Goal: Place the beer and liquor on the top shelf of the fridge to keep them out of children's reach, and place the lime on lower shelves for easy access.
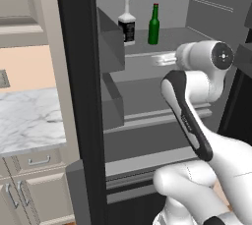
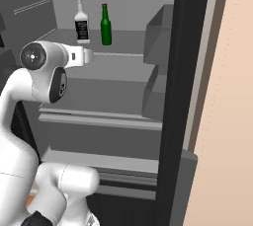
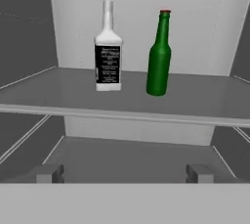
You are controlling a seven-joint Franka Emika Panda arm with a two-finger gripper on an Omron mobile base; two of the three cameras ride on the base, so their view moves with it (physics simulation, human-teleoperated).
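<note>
The end effector [image 3: 125, 173] is spread wide with nothing between its two fingertips [image 3: 49, 173], which stand far apart at the bottom of the hand view. It hangs just outside the front of the open fridge [image 1: 147, 135], level with the gap under the top shelf [image 3: 125, 114]. In the left base view the wrist sits in front of that shelf's lip.

Directly ahead and slightly below lies a lower grey shelf [image 3: 132, 157], bare across its visible width, with open room between it and the shelf above. The thin light front edge of the top shelf runs straight across just above the fingertips, from one side wall to the other.

Beyond that edge and above the end effector, the liquor [image 3: 108, 47] stands upright on the top shelf, ahead and a little to the left. The beer [image 3: 159, 54] stands upright just beside it on the right, a clear gap between the two bottles. Both sit set back from the front edge, with bare shelf to either side. Behind them rises the pale rear wall [image 3: 195, 32].
</note>
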